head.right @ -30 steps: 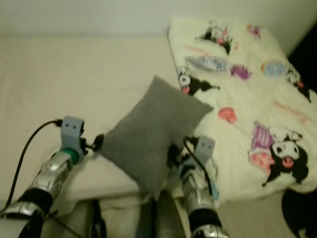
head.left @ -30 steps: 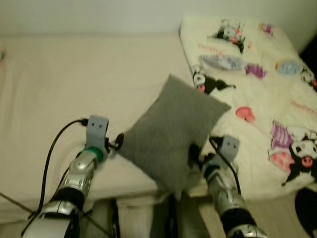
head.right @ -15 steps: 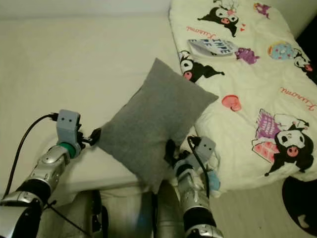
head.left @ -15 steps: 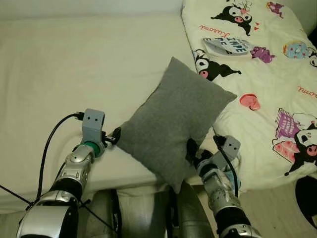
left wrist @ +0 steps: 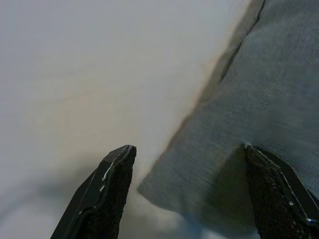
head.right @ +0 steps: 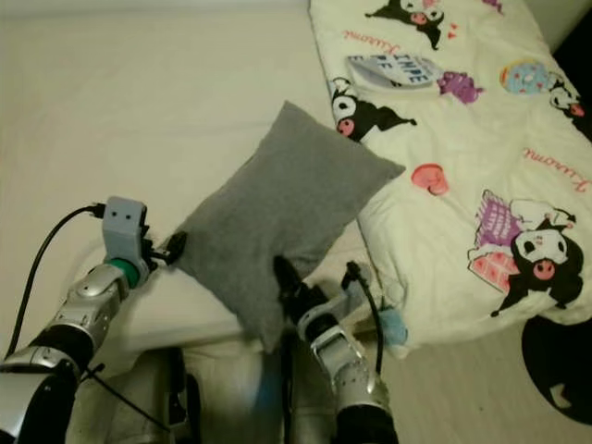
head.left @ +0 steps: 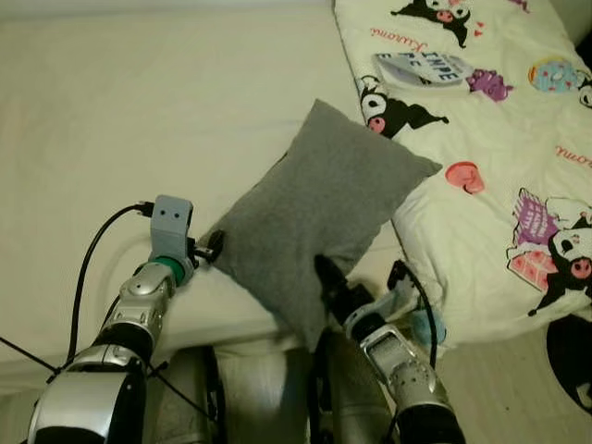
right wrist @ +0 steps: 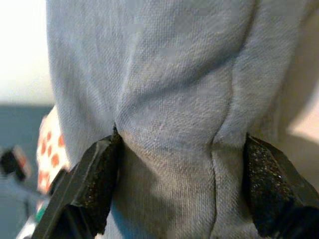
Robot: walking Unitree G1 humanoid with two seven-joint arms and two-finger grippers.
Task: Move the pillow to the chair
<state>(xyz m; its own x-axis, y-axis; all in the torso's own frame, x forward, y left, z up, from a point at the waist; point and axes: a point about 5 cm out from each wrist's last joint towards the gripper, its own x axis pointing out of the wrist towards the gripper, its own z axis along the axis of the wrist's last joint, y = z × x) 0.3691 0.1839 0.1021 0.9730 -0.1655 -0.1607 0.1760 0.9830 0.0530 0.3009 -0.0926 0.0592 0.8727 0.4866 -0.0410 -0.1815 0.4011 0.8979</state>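
Note:
A grey square pillow (head.left: 319, 217) lies cornerwise on the cream bed (head.left: 129, 111), near its front edge. My left gripper (head.left: 215, 248) is at the pillow's left corner. In the left wrist view its fingers (left wrist: 107, 199) stand apart, open, with that corner of the pillow (left wrist: 259, 114) between them and one pad against the cloth. My right gripper (head.left: 324, 273) reaches in from below at the pillow's front edge. The right wrist view shows its pads (right wrist: 97, 184) pressed into bunched grey cloth (right wrist: 169, 84), open around the pillow.
A cream blanket with cartoon prints (head.left: 499, 139) covers the right side of the bed, and a small flat packet (head.left: 421, 67) lies on it. Pale floor (head.left: 518, 388) with a dark object (head.left: 573, 361) shows at the lower right. My legs are against the bed's front.
The camera has tilted down. My right gripper has swung left along the pillow's front edge and dug into the cloth. The left gripper stays at the left corner.

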